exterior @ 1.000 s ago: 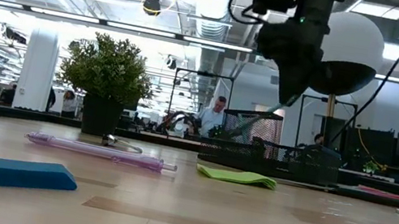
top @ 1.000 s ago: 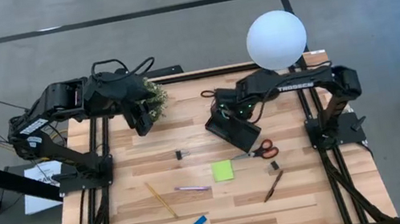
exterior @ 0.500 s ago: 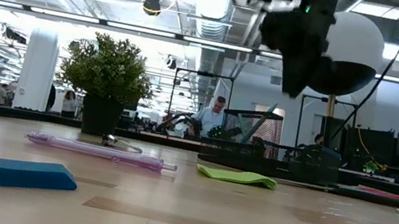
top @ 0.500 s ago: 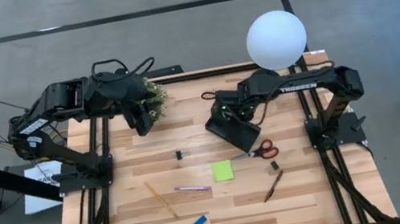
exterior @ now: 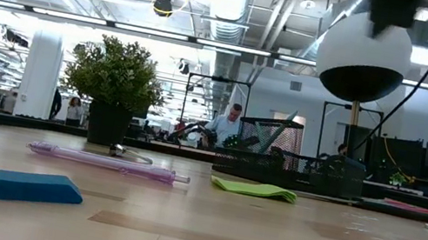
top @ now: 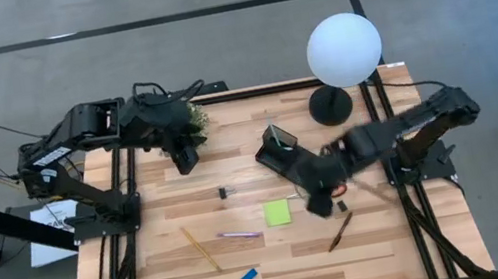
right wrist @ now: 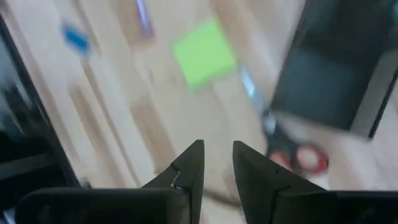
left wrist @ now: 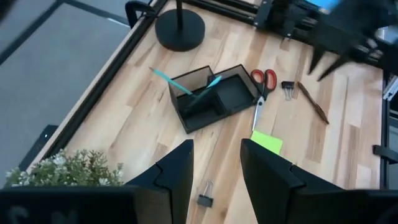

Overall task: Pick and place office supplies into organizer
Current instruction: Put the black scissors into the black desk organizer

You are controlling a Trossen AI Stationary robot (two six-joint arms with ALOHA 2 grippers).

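The right gripper [right wrist: 215,163] hangs empty over the scissors [top: 336,186], fingers slightly apart. The left gripper [left wrist: 214,163], fingers spread, waits empty by the plant [top: 195,118]. On the counter [top: 170,274], the organizer [left wrist: 211,96] holds a teal pen [left wrist: 186,89]; the sticky-note pad [top: 277,213] lies just beside it

No readable text or labels anywhere

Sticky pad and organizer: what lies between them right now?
In the left wrist view, the scissors lie between the sticky pad and the organizer, blades pointing toward the pad, handles beside the organizer's corner.
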